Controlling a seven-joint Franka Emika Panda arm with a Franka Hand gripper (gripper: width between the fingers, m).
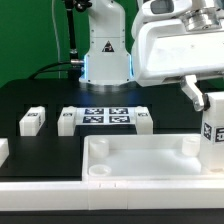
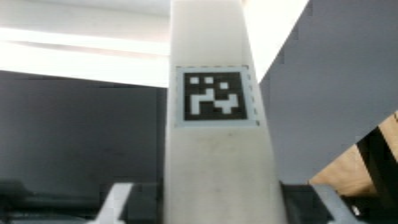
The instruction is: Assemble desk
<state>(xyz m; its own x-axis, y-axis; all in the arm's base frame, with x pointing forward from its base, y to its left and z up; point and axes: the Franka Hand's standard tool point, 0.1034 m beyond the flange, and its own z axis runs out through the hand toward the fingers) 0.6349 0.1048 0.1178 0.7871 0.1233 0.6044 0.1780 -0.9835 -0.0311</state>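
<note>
Blk table (image 1: 50,95), green backdrop (image 1: 25,40), leg (image 1: 212,132) in hand (image 1: 204,108)

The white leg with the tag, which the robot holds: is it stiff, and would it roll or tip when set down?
The leg looks like rigid plastic with straight edges, so probably stiff. Its flat square faces should keep it from rolling. Tall and narrow, it could tip easily if stood on end.

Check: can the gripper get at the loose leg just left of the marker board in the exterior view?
Probably not yet. The jaws seem shut on an upright leg. Nothing appears to block the loose leg, which lies in the open, but the jaws would first have to let go of their load.
</note>
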